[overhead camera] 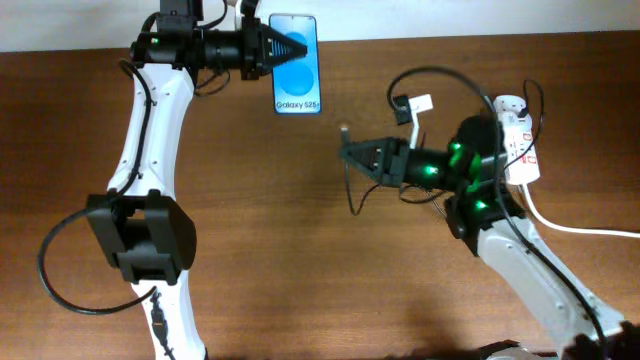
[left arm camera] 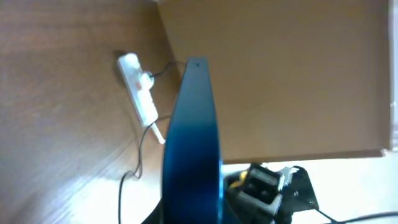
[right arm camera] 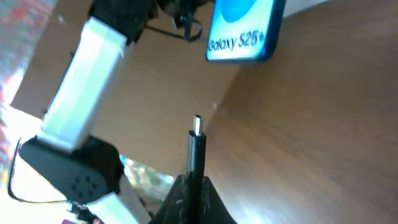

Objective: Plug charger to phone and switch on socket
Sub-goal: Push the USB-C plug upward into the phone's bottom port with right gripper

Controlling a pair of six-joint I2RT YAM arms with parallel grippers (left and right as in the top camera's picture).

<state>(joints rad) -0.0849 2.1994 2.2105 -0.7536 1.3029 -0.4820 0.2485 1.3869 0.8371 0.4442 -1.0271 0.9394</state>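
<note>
The phone (overhead camera: pixel 298 68), black-framed with a bright blue screen, is held at the far edge of the table by my left gripper (overhead camera: pixel 290 46), which is shut on its upper part. In the left wrist view the phone (left arm camera: pixel 194 143) shows edge-on between the jaws. My right gripper (overhead camera: pixel 352 154) is shut on the charger's plug tip (right arm camera: pixel 198 146), which points up toward the phone (right arm camera: pixel 242 28) and is apart from it. The thin black cable (overhead camera: pixel 420 72) loops back to the white socket strip (overhead camera: pixel 520 140) at the right. The socket also shows in the left wrist view (left arm camera: pixel 138 87).
A thick white cord (overhead camera: pixel 580 228) runs from the socket to the right edge. The left arm's white links (overhead camera: pixel 140 150) cross the left side of the brown table (overhead camera: pixel 270 240). A slack piece of thin cable (overhead camera: pixel 352 195) hangs below my right gripper.
</note>
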